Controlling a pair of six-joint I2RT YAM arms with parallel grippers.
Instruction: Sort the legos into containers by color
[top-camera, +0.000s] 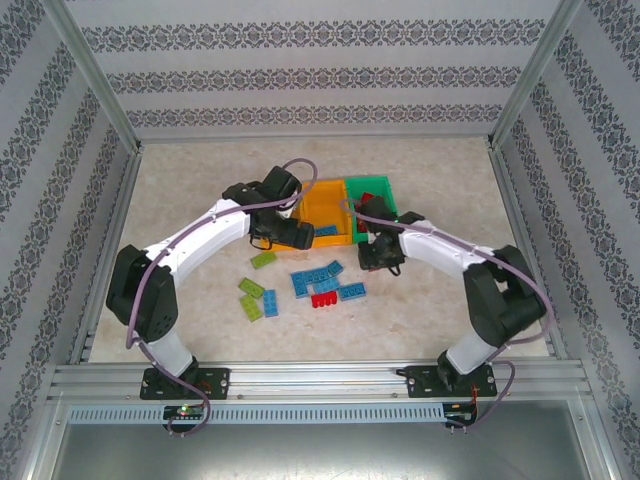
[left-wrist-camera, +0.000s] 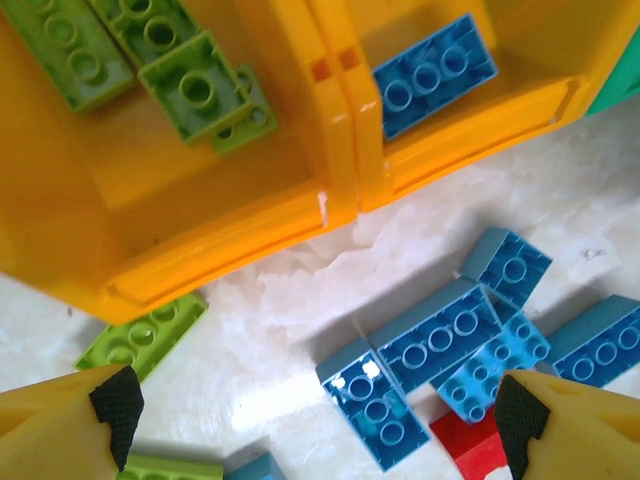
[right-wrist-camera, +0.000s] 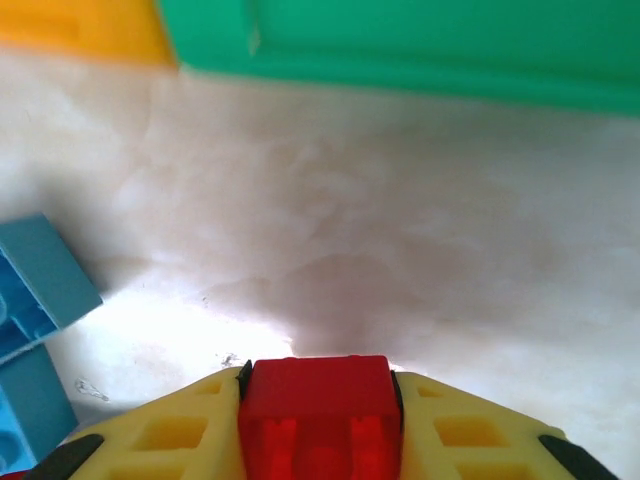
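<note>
Two tools: left tool (left-wrist-camera: 318, 415) apart over blue legos (left-wrist-camera: 440, 335), right tool (right-wrist-camera: 318, 445) clamping red lego (right-wrist-camera: 315, 395).

Right pincer (right-wrist-camera: 318, 425) clamps red brick (right-wrist-camera: 318, 405); green bin (right-wrist-camera: 420, 45) beyond.

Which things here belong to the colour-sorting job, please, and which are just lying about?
Job: blue bricks, lime bricks and a red brick on the table; second red brick in the right gripper; open left gripper; orange lime-brick bin; orange blue-brick bin; green bin.
Just there: aluminium frame, arm cables, patterned walls.
</note>
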